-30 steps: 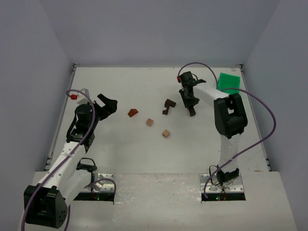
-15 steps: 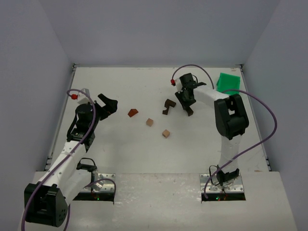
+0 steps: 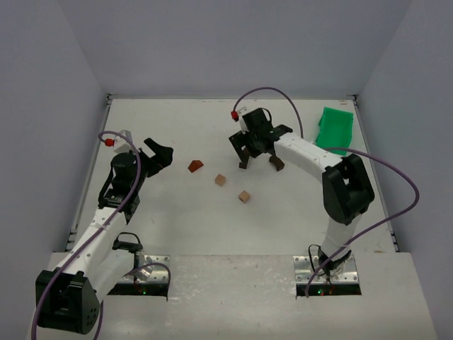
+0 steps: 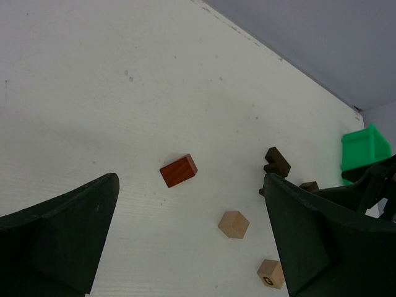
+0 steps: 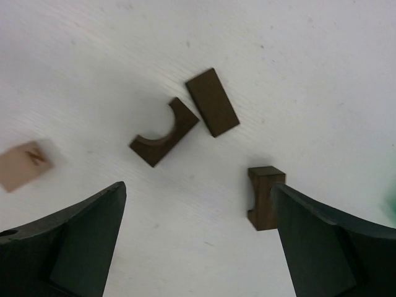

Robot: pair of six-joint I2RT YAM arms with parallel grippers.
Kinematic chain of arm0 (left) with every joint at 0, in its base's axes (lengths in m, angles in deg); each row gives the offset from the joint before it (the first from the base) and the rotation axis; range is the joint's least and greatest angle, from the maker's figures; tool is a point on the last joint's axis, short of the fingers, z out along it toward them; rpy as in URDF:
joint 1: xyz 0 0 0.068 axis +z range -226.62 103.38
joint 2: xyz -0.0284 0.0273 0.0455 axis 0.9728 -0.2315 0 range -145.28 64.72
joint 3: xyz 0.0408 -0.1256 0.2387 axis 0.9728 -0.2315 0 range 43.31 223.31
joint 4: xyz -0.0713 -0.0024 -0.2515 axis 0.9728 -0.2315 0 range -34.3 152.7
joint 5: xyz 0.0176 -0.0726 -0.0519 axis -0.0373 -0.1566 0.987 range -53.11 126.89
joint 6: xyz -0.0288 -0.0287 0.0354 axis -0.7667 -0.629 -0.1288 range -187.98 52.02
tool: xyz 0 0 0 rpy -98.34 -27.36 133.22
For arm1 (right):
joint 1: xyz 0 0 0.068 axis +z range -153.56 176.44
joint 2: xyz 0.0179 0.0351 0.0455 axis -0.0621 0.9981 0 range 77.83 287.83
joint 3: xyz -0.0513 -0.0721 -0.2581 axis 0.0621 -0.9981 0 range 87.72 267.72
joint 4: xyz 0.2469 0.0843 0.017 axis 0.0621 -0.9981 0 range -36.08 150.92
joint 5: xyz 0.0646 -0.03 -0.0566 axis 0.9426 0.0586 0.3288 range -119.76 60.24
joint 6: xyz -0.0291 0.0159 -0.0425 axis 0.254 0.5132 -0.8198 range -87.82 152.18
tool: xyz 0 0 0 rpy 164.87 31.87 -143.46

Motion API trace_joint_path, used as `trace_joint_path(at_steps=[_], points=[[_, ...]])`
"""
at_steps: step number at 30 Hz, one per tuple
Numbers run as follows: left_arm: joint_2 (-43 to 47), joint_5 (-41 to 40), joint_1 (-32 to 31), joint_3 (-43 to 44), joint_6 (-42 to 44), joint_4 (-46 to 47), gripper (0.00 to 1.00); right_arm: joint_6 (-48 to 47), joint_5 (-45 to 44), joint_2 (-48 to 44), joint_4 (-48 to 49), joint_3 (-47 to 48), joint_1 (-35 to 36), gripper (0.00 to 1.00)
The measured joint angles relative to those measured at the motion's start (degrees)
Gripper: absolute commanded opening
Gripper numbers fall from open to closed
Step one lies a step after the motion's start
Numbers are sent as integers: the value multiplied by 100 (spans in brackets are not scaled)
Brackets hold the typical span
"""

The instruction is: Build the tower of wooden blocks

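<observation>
White table [image 3: 184, 227], grey walls [image 3: 212, 49]; wood blocks [image 4: 179, 171] scattered; left fingers [image 4: 55, 235], right fingers [image 5: 68, 241] released.

arch block [image 5: 164, 137] beside flat block [image 5: 212, 102], bin [image 3: 335, 127] far right

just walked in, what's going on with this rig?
Nothing stacked yet: all blocks lie loose on the table. Right gripper is open above three dark brown pieces (arch, flat slab, notched block), holding none. Left gripper is open and empty, off to the left. A reddish block and two tan cubes lie between.
</observation>
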Motion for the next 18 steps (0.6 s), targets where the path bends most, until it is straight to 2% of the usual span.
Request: trace_joint_path(at_steps=[5,9,13,18], points=[[6,0,0,0,0,0,100,1324,-108,-316,423,-294,212,92],[31,0,0,0,-2,-1,100,2245,-366,63,458,-343,203,83],[37,0,0,0,0,0,100,2763,-519,698,390,-197,210,72],[39,0,0,0,-1,-2,100,3094,-414,954,465,-83,239,58]])
